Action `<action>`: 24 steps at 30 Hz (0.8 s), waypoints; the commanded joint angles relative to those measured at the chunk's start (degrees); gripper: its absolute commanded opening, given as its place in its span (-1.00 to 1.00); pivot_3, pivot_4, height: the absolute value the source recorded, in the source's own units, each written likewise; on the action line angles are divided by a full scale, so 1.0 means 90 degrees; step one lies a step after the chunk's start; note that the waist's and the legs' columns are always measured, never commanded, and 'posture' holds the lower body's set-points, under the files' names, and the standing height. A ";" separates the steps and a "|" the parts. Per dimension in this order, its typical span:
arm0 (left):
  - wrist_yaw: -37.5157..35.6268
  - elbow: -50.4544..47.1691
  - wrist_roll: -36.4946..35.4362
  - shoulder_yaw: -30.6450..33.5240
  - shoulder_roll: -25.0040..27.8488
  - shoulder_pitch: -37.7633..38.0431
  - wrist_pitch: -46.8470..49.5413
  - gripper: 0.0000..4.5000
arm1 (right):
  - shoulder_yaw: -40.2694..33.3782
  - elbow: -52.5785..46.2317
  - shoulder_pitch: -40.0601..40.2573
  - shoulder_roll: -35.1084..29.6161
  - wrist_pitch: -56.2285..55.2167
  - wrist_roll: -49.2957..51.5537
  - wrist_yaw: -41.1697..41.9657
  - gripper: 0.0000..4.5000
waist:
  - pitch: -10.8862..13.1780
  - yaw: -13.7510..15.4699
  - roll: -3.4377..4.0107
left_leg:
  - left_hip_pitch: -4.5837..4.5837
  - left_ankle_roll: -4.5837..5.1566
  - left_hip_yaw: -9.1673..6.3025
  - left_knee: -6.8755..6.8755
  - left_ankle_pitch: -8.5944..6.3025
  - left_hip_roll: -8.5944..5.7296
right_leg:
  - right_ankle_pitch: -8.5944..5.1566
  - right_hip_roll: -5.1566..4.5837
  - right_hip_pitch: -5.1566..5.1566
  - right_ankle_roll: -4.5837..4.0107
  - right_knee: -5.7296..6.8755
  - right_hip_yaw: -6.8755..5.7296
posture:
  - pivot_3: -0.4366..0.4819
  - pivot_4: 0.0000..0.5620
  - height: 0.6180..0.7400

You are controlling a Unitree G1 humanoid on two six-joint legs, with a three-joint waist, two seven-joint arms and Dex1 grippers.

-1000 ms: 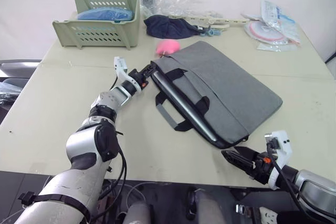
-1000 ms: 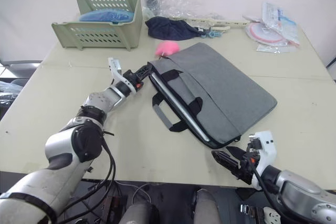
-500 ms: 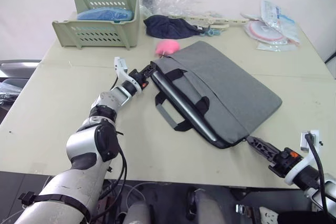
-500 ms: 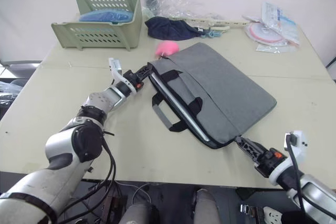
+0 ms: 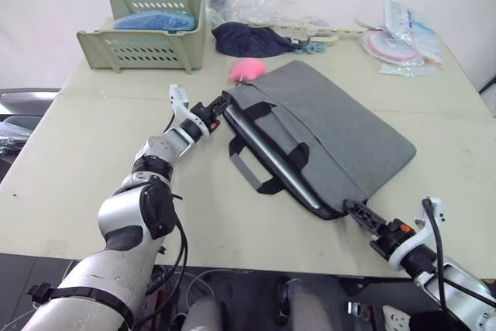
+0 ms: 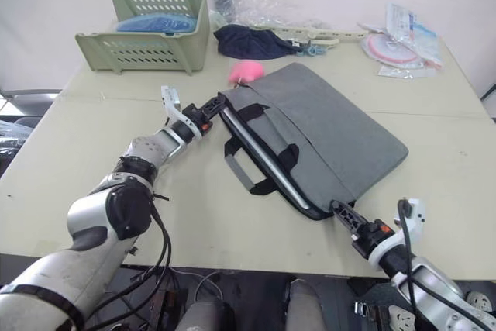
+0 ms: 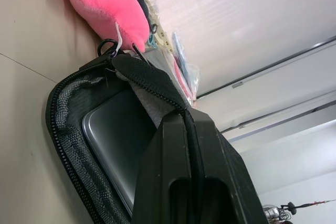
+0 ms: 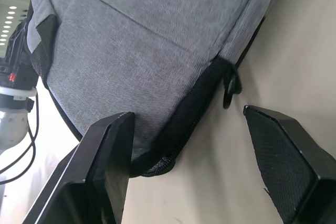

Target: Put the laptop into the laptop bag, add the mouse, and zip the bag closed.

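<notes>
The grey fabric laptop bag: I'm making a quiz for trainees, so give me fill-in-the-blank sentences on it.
The thin silver laptop lies ___ the grey fabric laptop bag.
The left end effector is shut on the bag's ___ corner.
The right end effector is ___ at the bag's near corner.
The pink fluffy blob touches the bag's ___ edge.

Missing: inside; far; open; far

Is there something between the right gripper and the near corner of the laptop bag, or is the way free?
Nothing visible stands between them. The right gripper is open, its fingers on either side of the laptop bag corner, where a dark zipper pull hangs. Only bare table lies around that corner.
</notes>
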 commanded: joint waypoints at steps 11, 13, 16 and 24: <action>-0.0033 -0.0099 -0.0049 -0.0018 -0.0039 -0.0137 -0.0023 -1.00 | 0.0302 0.0429 -0.0492 0.0261 -0.0214 -0.0311 -0.0518 0.01 | -0.0002 -0.0002 -0.0003 | 0.0001 0.0000 0.0000 0.0000 0.0000 0.0000 | 0.0000 0.0000 0.0000 0.0000 0.0000 0.0000 | -0.05 -0.47 1.00; -0.0031 -0.0101 -0.0051 -0.0013 -0.0028 -0.0131 -0.0025 -1.00 | 0.0290 0.0439 -0.0492 0.0239 -0.0204 -0.0315 -0.0499 -0.39 | -0.0004 -0.0003 -0.0007 | 0.0001 0.0000 0.0000 0.0001 0.0000 0.0000 | 0.0000 0.0000 0.0001 0.0000 0.0001 0.0000 | -0.05 -0.47 1.00; -0.0025 -0.0106 -0.0046 -0.0015 -0.0030 -0.0133 -0.0025 -1.00 | 0.0282 0.0510 -0.0495 0.0183 -0.0204 -0.0372 -0.0479 -0.98 | -0.0004 -0.0002 -0.0007 | 0.0001 0.0000 -0.0001 0.0002 0.0000 0.0000 | 0.0000 0.0000 0.0002 0.0000 0.0002 0.0001 | -0.05 -0.47 1.00; -0.0008 -0.0103 -0.0023 -0.0025 -0.0003 -0.0114 -0.0012 -1.00 | 0.0329 0.0574 -0.0579 -0.0111 -0.0052 -0.0563 -0.0270 -0.99 | -0.0005 -0.0003 -0.0007 | 0.0001 0.0000 0.0000 0.0002 0.0000 0.0001 | 0.0000 0.0000 0.0002 0.0000 0.0002 0.0002 | -0.05 -0.47 1.00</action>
